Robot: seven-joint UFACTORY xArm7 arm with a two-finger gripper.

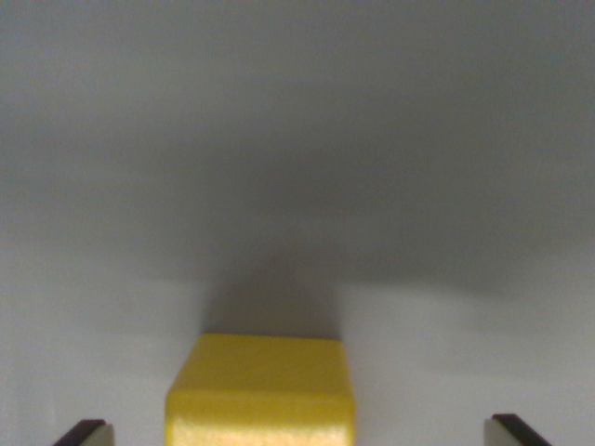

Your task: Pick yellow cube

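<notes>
The wrist view looks down on a plain, pale grey bench (297, 139), matte and without any pattern or seam. A broad soft shadow darkens its middle and narrows to a darker wedge just above the cube.

The yellow cube (261, 390) sits at the bottom centre of the view, cut off by the lower edge. Its side face is flat and a slightly duller yellow; the top face is brighter, with a faint grainy sheen. The corners and the edge between the two faces are rounded, and the surface looks smooth, like moulded plastic or painted wood; which of these cannot be told.

The gripper (300, 433) is spread wide and holds nothing. Only the tips of its two fingers show, one at the wrist view's left (85, 434) and one at the wrist view's right (516, 431). Each is a dark, flat-ended wedge with a lighter inner face. The cube lies between them, nearer the left tip, with bare bench on both sides and no contact with either finger.
</notes>
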